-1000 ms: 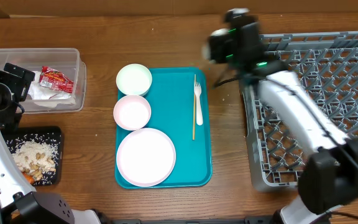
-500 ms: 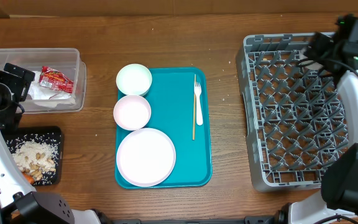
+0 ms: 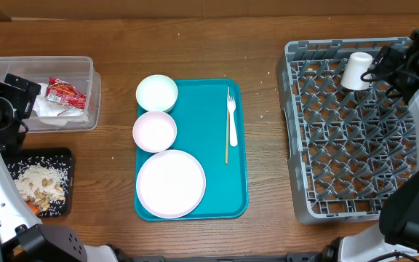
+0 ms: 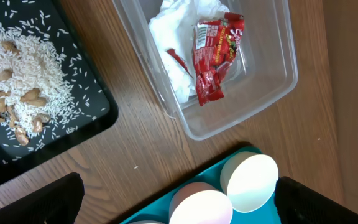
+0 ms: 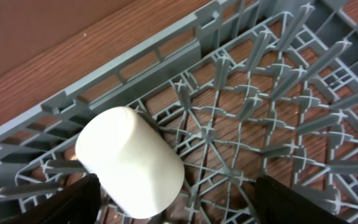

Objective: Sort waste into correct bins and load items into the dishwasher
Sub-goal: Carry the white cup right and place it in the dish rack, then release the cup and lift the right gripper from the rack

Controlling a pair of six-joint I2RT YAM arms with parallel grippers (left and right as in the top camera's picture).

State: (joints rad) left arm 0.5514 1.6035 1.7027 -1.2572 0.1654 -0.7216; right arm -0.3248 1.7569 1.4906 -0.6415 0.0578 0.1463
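Brown wood-grain tabletop runs under everything. The right gripper (image 5: 176, 190) hangs over the far side of the grey dish rack (image 5: 272, 106) with its jaws spread wider than the cup (image 5: 129, 162). The cup lies tilted on the pegs between the fingers, close against the left-hand one and clear of the other, so nothing is gripped. From overhead it is the only piece in the rack.

The left gripper (image 4: 179, 186) is spread fully wide and holds nothing. It hovers above bare table, with the clear tub (image 4: 272, 93) ahead of it and the black tray (image 4: 98, 118) off to one side.

In the tub lie one red wrapper (image 4: 213, 53) and crumpled white napkins (image 4: 173, 25); how many napkins, I cannot tell. On the black tray sits one heap of rice scraps (image 4: 23, 74), and a sliver of orange carrot (image 3: 33, 207) shows at its near edge in the overhead view.

On the teal tray (image 3: 217, 196) are two bowls, the far bowl (image 3: 156, 92) and the near bowl (image 3: 154, 131), both overhanging its left edge. One plate (image 3: 170, 183) sits nearest, and one fork (image 3: 231, 116) lies to the right.
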